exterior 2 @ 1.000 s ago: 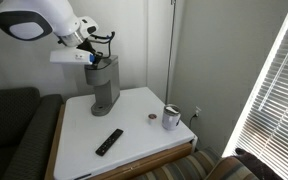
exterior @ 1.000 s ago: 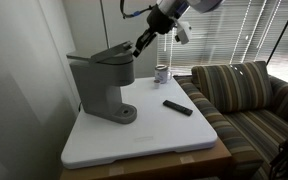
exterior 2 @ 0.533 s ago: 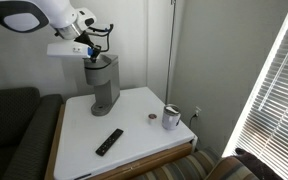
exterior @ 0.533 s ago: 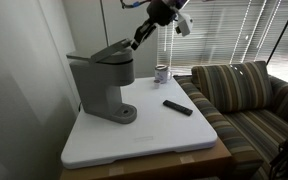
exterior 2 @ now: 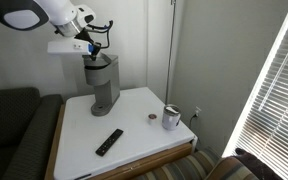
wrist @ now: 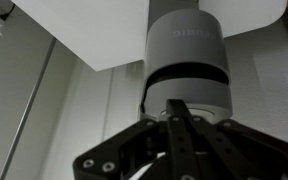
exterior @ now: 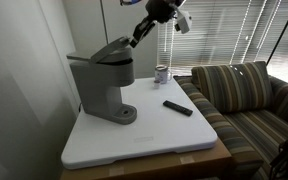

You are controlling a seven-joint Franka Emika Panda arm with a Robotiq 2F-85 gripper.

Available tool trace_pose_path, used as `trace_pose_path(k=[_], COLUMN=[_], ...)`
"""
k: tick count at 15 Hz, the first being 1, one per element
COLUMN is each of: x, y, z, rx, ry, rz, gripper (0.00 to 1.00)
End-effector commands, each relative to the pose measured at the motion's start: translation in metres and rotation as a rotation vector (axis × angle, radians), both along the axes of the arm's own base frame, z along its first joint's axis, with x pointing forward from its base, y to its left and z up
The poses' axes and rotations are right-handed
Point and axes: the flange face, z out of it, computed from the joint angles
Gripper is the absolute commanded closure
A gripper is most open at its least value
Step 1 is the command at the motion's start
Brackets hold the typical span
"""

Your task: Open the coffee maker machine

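Observation:
The grey coffee maker machine (exterior: 99, 88) stands at the back of the white table (exterior: 154, 137), with its top lid (exterior: 106, 50) tilted up at the front. It also shows in an exterior view (exterior 2: 104, 85). My gripper (exterior: 136, 38) is at the lid's raised front edge, fingers shut together; it also shows in an exterior view (exterior 2: 91, 42). In the wrist view the shut fingertips (wrist: 179, 108) point down at the machine's rounded head (wrist: 187, 55). Whether they touch the lid is hidden.
A flat black remote (exterior: 178, 107) lies on the table beside the machine. A small cup (exterior: 162, 73) stands near the far edge by the blinds. A striped couch (exterior: 246, 100) adjoins the table. A wall is behind the machine.
My gripper has moved up a little, and the lid's front edge has risen with it. The remote and cup have not moved.

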Motion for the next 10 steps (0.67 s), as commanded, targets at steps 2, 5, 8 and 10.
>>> trace_pose_path(k=[2, 5, 8, 10], x=[0.008, 0.015, 0.022, 0.025], y=[-0.008, -0.01, -0.006, -0.003], z=[0.022, 0.03, 0.037, 0.042], rx=[-0.028, -0.049, -0.04, -0.031], ry=[-0.021, -0.031, -0.044, -0.058], rz=[0.034, 0.049, 0.055, 0.052], gripper=[1.0, 1.0, 1.0, 1.0])
